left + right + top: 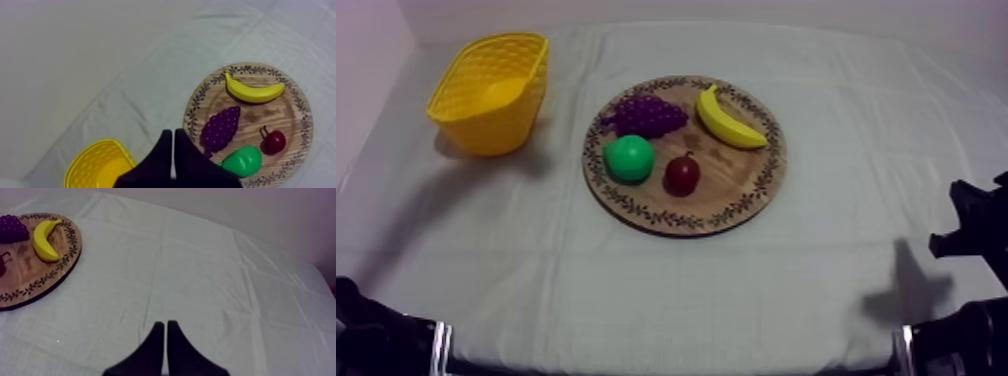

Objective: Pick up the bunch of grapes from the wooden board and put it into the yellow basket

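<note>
The purple bunch of grapes [646, 115] lies on the far left part of the round wooden board [736, 175], next to a banana [728, 120], a green pear [629, 158] and a small red fruit [682, 174]. The yellow basket [486, 90] stands upright at the table's far left. My left gripper [173, 145] is shut on nothing, hanging above the cloth between the basket [97, 165] and the grapes [221, 129]. My right gripper [165, 330] is shut and empty over bare cloth, well to the right of the board [30, 268].
My left arm [376, 340] is raised high from the front left corner and my right arm [971, 225] is at the right edge. Wrinkled grey-white cloth stretches between the board and both arms. The basket holds nothing that I can see.
</note>
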